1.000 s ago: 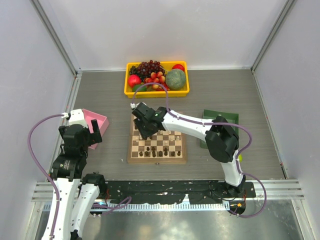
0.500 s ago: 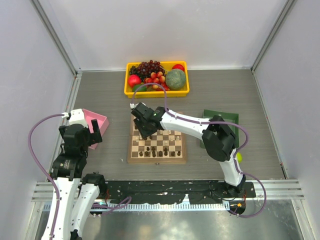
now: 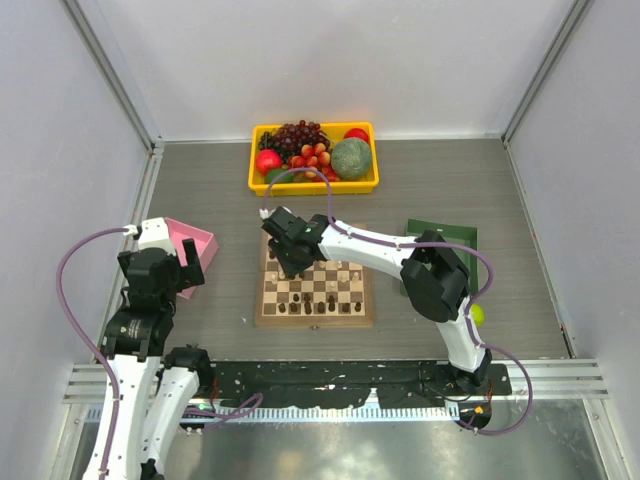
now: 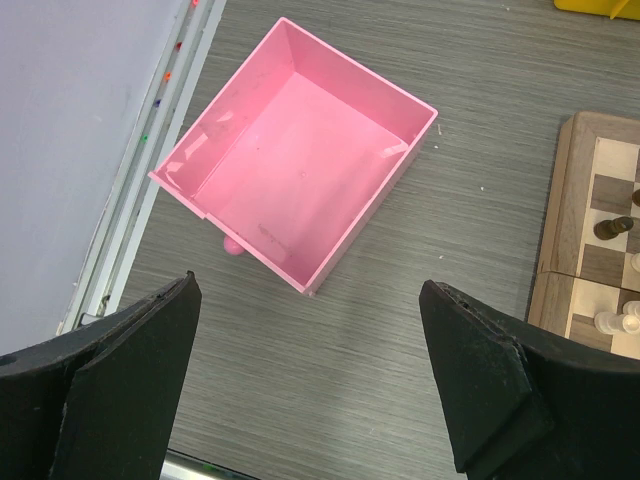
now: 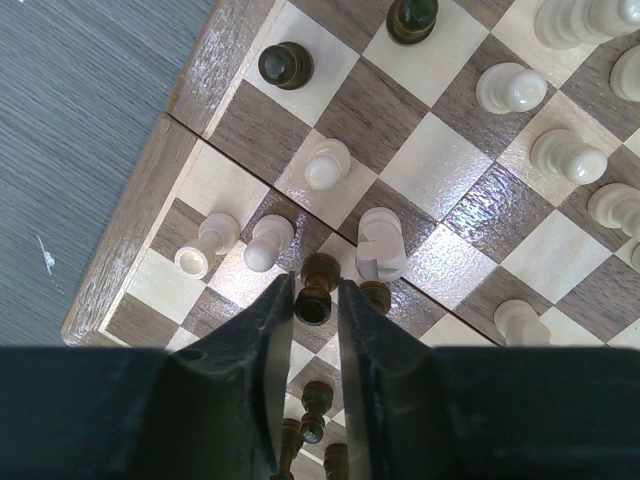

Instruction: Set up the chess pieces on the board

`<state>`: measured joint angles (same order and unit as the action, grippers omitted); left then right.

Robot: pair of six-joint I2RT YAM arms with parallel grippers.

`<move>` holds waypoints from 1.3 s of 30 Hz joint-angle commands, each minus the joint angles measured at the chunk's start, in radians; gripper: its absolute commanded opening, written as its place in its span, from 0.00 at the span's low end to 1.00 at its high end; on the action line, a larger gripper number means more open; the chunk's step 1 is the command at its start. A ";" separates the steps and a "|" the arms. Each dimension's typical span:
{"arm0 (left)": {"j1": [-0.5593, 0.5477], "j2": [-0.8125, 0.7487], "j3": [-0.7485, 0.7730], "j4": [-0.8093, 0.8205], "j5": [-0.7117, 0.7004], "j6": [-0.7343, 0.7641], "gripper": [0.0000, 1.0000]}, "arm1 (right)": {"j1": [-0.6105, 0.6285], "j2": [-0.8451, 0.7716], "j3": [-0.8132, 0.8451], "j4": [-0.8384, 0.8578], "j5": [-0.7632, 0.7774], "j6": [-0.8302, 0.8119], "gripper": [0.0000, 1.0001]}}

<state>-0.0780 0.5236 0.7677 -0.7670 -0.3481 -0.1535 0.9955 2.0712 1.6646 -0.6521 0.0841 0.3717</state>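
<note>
The board [image 3: 263, 312] lies in the middle of the table, with cream-white and dark brown chess pieces [image 3: 318, 300] spread over it. My right gripper [image 3: 285, 252] is over the board's far left part. In the right wrist view this gripper [image 5: 314, 300] is shut on a dark brown chess piece [image 5: 319, 286], beside a white pawn [image 5: 265, 243] and a white rook [image 5: 380, 245]. I cannot tell whether the held piece touches the board [image 5: 130, 240]. My left gripper [image 4: 310, 370] is open and empty above bare table, near the pink tray [image 4: 295, 165]; the board's left edge [image 4: 558, 200] shows there too.
A yellow bin of fruit [image 3: 314, 152] stands behind the board. A green tray [image 3: 455, 236] lies right of the board, partly under the right arm. A small yellow-green ball [image 3: 477, 314] lies by the right arm. The pink tray [image 3: 196, 246] is left of the board.
My right gripper has stayed in place over the board's far left part. The left arm has not moved.
</note>
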 commanded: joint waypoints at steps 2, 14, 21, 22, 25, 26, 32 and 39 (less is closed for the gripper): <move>0.003 0.001 -0.001 0.038 0.000 -0.006 0.99 | 0.002 -0.005 0.041 0.014 0.008 -0.008 0.26; 0.004 0.003 0.001 0.037 0.001 -0.006 0.99 | 0.012 -0.148 -0.014 0.011 0.026 -0.016 0.22; 0.004 -0.002 0.001 0.038 0.000 -0.006 0.99 | 0.071 -0.194 -0.016 0.015 0.008 -0.017 0.22; 0.004 -0.002 0.001 0.037 -0.002 -0.006 0.99 | 0.089 -0.188 -0.011 0.020 0.002 -0.017 0.23; 0.003 -0.004 0.001 0.037 -0.003 -0.006 0.99 | 0.136 -0.154 0.024 0.019 -0.017 -0.017 0.23; 0.004 -0.005 0.001 0.037 -0.006 -0.008 0.99 | 0.146 -0.134 0.032 0.017 -0.021 -0.017 0.23; 0.004 -0.010 -0.001 0.037 -0.008 -0.008 0.99 | 0.199 -0.048 0.090 -0.001 -0.041 -0.037 0.23; 0.004 -0.014 -0.001 0.037 -0.012 -0.009 0.99 | 0.209 0.004 0.115 -0.030 -0.021 -0.062 0.23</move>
<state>-0.0780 0.5209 0.7677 -0.7670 -0.3485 -0.1539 1.2079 2.0701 1.7355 -0.6727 0.0502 0.3344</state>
